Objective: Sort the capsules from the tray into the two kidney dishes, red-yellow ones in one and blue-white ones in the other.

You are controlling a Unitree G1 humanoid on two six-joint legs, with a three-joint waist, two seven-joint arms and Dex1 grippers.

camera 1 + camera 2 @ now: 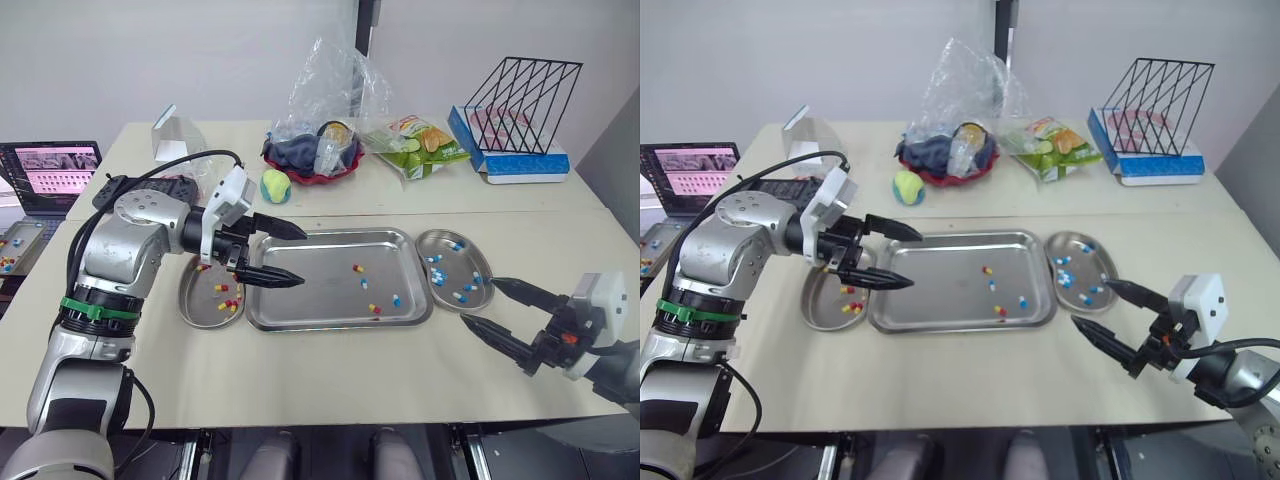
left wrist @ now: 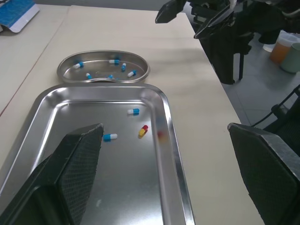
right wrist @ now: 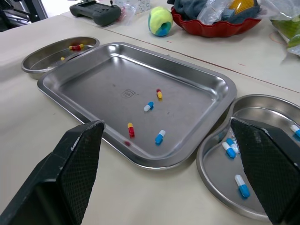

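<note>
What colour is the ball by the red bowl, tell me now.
Yellow-green with a blue patch; the ball shows best in the right wrist view.

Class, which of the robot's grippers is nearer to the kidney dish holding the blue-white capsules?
Right. The right gripper is open just off the rim of the blue-white dish; the left gripper is open over the opposite end of the tray, by the red-yellow dish.

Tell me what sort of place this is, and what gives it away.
Probably a lab or office room set up for robot trials, not a clinic. Plain tables pushed together carry a steel tray of capsules beside everyday clutter: an open laptop, a wire file rack and a tennis ball.
</note>
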